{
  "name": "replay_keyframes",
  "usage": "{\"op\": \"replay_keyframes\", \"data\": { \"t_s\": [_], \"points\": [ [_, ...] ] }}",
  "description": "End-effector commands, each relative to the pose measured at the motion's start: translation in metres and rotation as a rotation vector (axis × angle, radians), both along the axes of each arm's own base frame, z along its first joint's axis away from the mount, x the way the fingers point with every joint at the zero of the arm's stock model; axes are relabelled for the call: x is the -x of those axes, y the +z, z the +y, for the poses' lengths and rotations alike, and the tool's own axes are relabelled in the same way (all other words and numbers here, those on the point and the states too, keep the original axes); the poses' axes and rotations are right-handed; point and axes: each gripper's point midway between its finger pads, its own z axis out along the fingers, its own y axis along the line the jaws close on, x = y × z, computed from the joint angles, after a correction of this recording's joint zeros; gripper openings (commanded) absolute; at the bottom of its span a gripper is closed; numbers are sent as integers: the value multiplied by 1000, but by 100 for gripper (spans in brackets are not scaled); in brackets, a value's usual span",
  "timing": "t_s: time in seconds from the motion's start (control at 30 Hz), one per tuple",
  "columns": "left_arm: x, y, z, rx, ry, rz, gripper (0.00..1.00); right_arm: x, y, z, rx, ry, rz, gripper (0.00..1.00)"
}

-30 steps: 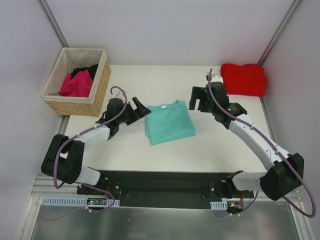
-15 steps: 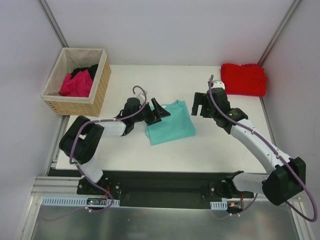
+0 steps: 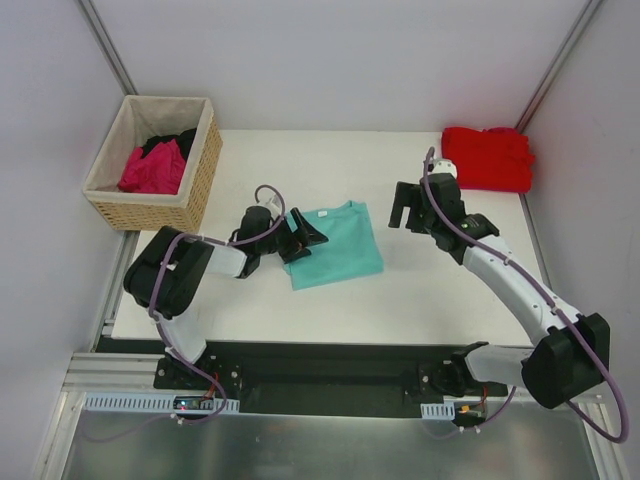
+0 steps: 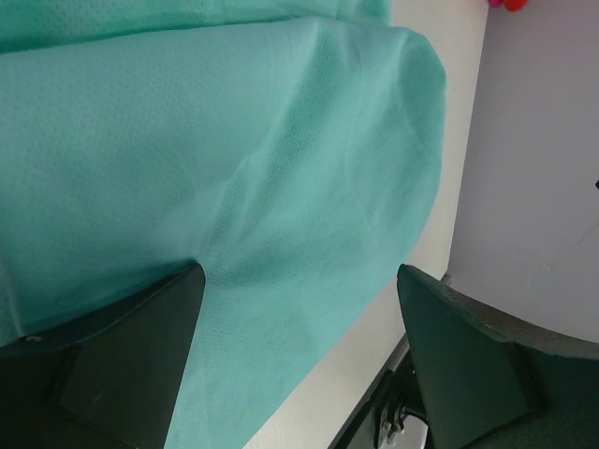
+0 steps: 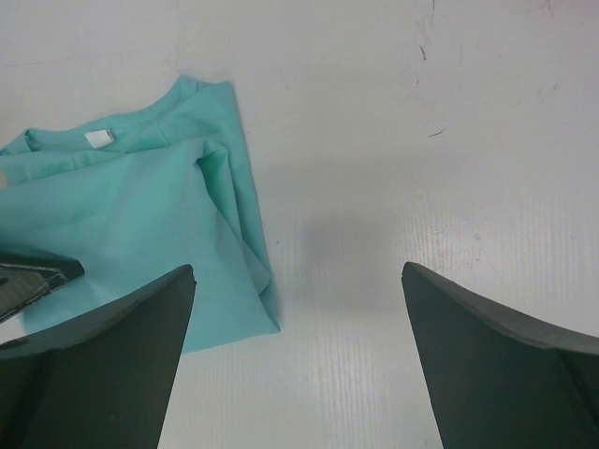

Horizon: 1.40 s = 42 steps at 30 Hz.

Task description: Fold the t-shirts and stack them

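Top external view is showing the teal t-shirt [image 3: 338, 245] lying folded around the middle of the white worktop [image 3: 430, 290], a bit left of centre. The left tool [image 3: 303, 238] is sitting right at the shirt's left edge, low down against the cloth. Over in the left wrist view its two dark fingers [image 4: 103, 365] are standing spread wide, with teal fabric filling the gap between them, and nothing is getting pinched as far as I can see.

The right tool [image 3: 403, 215] is hanging to the right of the shirt, apart from it. In its own wrist view the fingers [image 5: 94, 365] are also spread wide, framing bare worktop, with the shirt off at the left of the frame. The small white neck label [image 5: 98, 138] is showing near that frame's upper left.

The red t-shirt [image 3: 488, 158] is sitting folded in the upper right corner of the worktop, well apart from the teal one. At the upper left of the frame the woven basket [image 3: 150, 208] is holding a bunched magenta t-shirt [image 3: 152, 168], with a black t-shirt [image 3: 180, 140] peeking out behind it.
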Motion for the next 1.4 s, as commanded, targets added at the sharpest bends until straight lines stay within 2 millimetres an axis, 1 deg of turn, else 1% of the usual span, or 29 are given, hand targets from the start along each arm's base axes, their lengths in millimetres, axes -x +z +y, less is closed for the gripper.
{"op": "replay_keyframes", "data": {
  "t_s": [0.0, 0.07, 0.1, 0.2, 0.3, 0.33, 0.47, 0.53, 0.57, 0.6, 0.63, 0.67, 0.7, 0.73, 0.77, 0.8, 0.83, 0.87, 0.9, 0.97, 1.0, 1.03, 1.07, 1.1, 1.13, 1.2, 1.23, 1.33, 1.37],
  "points": [
    [-5, 2, 37, -75, 60, -45, 85, -12, 14, -1, 1, -19, -37, 97],
    [-3, 3, 49, -108, 76, -27, 86, -14, 14, 1, -2, -18, -37, 97],
    [-7, 2, 59, -130, 97, -35, 86, -15, 16, 2, -7, -20, -39, 97],
    [-11, 6, 75, -173, 117, -27, 88, -19, 14, 4, -12, -20, -36, 97],
    [-17, 11, 84, -171, 126, -26, 88, -21, 11, 5, -7, -25, -30, 97],
    [-22, 12, 91, -170, 146, -26, 88, -23, 11, 4, -7, -28, -30, 97],
    [-31, 22, 99, -150, 164, -38, 88, -26, 9, 2, 1, -34, -25, 97],
    [-32, 29, 96, -132, 150, -49, 88, -31, 13, -8, 10, -65, -34, 96],
    [-34, 35, 94, -115, 148, -56, 88, -38, 21, -14, 8, -82, -51, 97],
    [-34, 40, 92, -98, 144, -61, 88, -47, 25, -34, 6, -138, -56, 97],
    [-35, 47, 89, -78, 137, -78, 88, -58, 17, -43, 20, -166, -34, 97],
    [-34, 57, 85, -50, 127, -90, 88, -74, 32, -50, 8, -177, -58, 97],
    [-33, 62, 83, -39, 119, -98, 88, -86, 32, -72, -4, -227, -49, 97],
    [-33, 69, 81, -31, 114, -111, 88, -98, 31, -79, -15, -244, -38, 97],
    [-30, 78, 78, -19, 106, -131, 89, -111, 15, -85, -13, -254, 0, 96],
    [-29, 83, 77, -14, 101, -140, 89, -129, 27, -100, -14, -282, -28, 97],
    [-27, 87, 75, -7, 96, -148, 89, -139, 26, -106, -14, -292, -27, 96],
    [-24, 96, 74, 0, 91, -163, 90, -154, 2, -109, -3, -292, 20, 97],
    [-20, 99, 71, 3, 82, -170, 90, -172, 18, -120, -6, -306, -21, 97],
    [-13, 108, 69, 11, 72, -189, 92, -193, 10, -123, -30, -293, -12, 97],
    [-8, 109, 66, 7, 63, -188, 93, -205, -12, -131, -40, -302, 27, 97],
    [-7, 111, 67, 4, 64, -194, 94, -222, -3, -127, -62, -288, -3, 97],
    [-3, 114, 68, -5, 61, -210, 94, -231, -8, -134, -80, -292, 2, 97],
    [1, 112, 69, -15, 60, -201, 95, -241, -35, -141, -84, -301, 45, 97],
    [2, 116, 72, -24, 68, -214, 96, -256, -24, -141, -109, -286, 8, 97],
    [4, 112, 76, -61, 69, -212, 96, -269, -35, -148, -117, -295, 14, 97],
    [3, 117, 77, -71, 78, -228, 97, -280, -44, -150, -123, -292, 11, 97],
    [2, 114, 80, -101, 78, -235, 98, -293, -60, -164, -128, -314, 3, 96],
    [2, 112, 80, -102, 74, -231, 98, -298, -54, -167, -128, -317, -18, 97]
  ]
}}
